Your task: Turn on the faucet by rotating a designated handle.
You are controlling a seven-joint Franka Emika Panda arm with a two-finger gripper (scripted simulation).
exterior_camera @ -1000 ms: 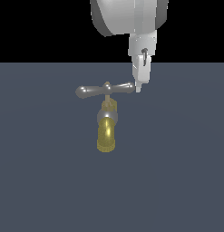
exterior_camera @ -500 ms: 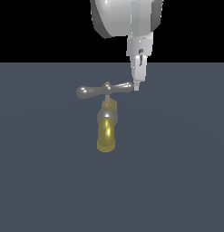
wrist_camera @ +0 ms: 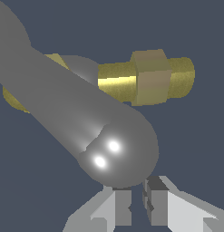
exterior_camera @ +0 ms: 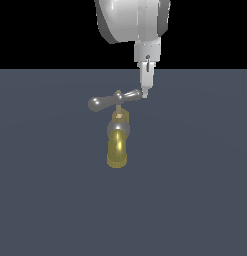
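The faucet [exterior_camera: 117, 147] lies on the dark grey floor, its yellow-brass spout pointing toward the camera in the exterior view. Its grey handle [exterior_camera: 107, 101] crosses above the collar, slanted, with the end on the exterior view's right sitting farther back. My gripper [exterior_camera: 144, 93] hangs straight down, slightly open, its tips touching that right end. In the wrist view the handle's rounded end [wrist_camera: 118, 149] fills the picture just in front of my gripper [wrist_camera: 137, 195], whose fingers [wrist_camera: 156, 204] hold nothing. The faucet's brass body [wrist_camera: 149, 81] shows behind the bar.
A flat dark grey floor [exterior_camera: 195, 190] stretches all around the faucet. The arm's white wrist [exterior_camera: 135, 20] rises above the handle's right end.
My gripper has moved toward the exterior view's left and pushed the handle's right end back. The bar stood level before and now slants, so it has turned about its stem.
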